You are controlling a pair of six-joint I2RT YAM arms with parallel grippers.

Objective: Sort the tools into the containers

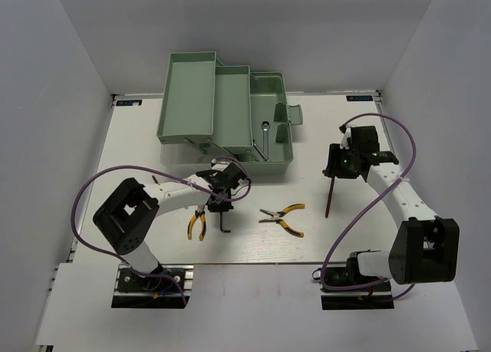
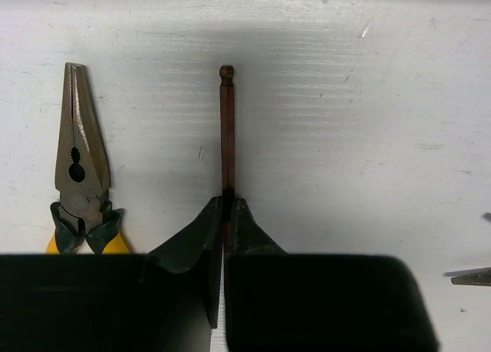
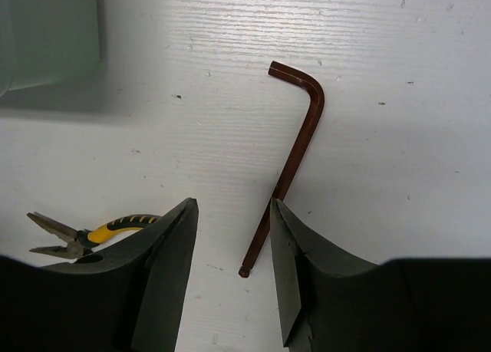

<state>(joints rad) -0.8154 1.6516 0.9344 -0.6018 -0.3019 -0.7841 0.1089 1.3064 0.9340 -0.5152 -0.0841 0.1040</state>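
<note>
The pale green toolbox (image 1: 230,114) stands open at the back, its tiers folded out, with the silver wrench (image 1: 265,137) in its lower compartment. My left gripper (image 1: 222,197) is shut on a thin dark hex key (image 1: 225,218), whose straight shaft (image 2: 227,129) sticks out past the closed fingertips (image 2: 239,214). One pair of yellow-handled pliers (image 1: 198,223) lies just left of it and also shows in the left wrist view (image 2: 80,168). A second pair (image 1: 282,216) lies to the right. My right gripper (image 3: 234,206) is open over another L-shaped hex key (image 3: 295,152), whose ball end lies between the fingers.
The toolbox's corner (image 3: 46,37) shows at the right wrist view's top left. The second pliers' nose (image 3: 54,237) lies left of the right gripper. White walls close in the table on both sides and at the back.
</note>
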